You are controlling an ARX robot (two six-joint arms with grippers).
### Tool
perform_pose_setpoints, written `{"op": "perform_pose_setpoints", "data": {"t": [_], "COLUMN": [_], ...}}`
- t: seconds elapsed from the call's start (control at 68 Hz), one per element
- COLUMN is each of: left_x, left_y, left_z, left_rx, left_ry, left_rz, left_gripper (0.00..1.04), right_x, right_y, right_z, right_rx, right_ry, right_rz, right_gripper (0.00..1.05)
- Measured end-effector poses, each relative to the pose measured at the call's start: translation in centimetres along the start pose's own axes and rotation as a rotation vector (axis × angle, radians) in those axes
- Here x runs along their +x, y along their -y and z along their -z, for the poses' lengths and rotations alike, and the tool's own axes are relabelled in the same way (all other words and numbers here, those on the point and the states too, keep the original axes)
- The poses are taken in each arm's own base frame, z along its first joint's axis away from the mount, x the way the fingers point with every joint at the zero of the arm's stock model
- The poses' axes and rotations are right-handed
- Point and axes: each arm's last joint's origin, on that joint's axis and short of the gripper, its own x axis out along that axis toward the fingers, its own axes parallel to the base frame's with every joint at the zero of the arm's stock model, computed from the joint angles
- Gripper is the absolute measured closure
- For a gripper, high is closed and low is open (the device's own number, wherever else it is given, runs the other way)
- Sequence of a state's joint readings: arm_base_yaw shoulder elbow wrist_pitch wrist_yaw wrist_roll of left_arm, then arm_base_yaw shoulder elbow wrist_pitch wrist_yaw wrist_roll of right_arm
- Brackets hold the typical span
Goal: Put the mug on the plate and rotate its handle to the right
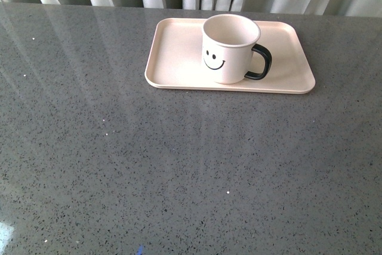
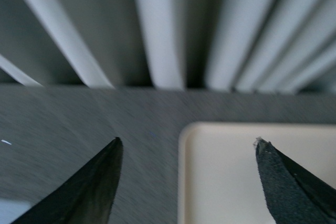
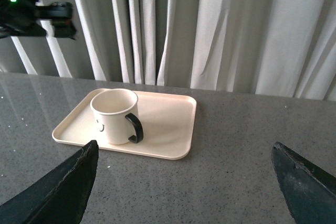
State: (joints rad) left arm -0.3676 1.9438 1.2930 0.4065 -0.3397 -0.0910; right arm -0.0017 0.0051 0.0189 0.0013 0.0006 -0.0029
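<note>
Mug [image 1: 230, 49] is seen standing upright on the pink-beige plate [image 1: 173, 58], its black handle [image 1: 261, 63] turned to the right. Left gripper [image 2: 187, 141] and right gripper [image 3: 184, 144] are held spread wide, with nothing gripped.

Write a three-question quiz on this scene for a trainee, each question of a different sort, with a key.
1. True or false: the mug stands upright on the plate.
2. In the front view, the handle points: A) left, B) right, C) straight at the camera.
3. Fill in: the left gripper and the right gripper are both ____, holding nothing.

Key: 1 true; 2 B; 3 open.
</note>
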Motion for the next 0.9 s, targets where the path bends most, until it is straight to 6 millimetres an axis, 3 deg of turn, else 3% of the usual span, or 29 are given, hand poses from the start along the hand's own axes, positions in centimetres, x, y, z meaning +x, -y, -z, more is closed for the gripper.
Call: {"op": "perform_pose_setpoints", "data": {"t": [0.059,0.132,0.324,0.471,0.898], "left_x": [-2.3,-5.1,-10.9,-15.3,-20.9], "left_y": [-2.4,-4.5,-8.5,-11.1,-13.3], "left_z": [0.4,1.3,6.0,7.9,11.1], "left_rx": [-0.034,-0.041,-0.008,-0.004,-0.004], "left_ry": [0.180,0.268,0.224,0.224,0.224], "left_rz": [-0.011,-0.013,-0.007,-0.010,-0.013], "left_gripper": [0.52,0.64,1.04,1.03,1.03], "right_x": [0.0,0.0,0.0,0.0,0.0], "right_y": [0.0,0.0,0.0,0.0,0.0], "right_z": [0.0,0.0,0.0,0.0,0.0], "right_rx": [0.000,0.000,0.000,0.000,0.000], "right_ry": [0.000,0.000,0.000,0.000,0.000], "right_rz": [0.000,0.000,0.000,0.000,-0.001], "right_gripper": [0.09,0.09,0.09,0.09,0.09]}}
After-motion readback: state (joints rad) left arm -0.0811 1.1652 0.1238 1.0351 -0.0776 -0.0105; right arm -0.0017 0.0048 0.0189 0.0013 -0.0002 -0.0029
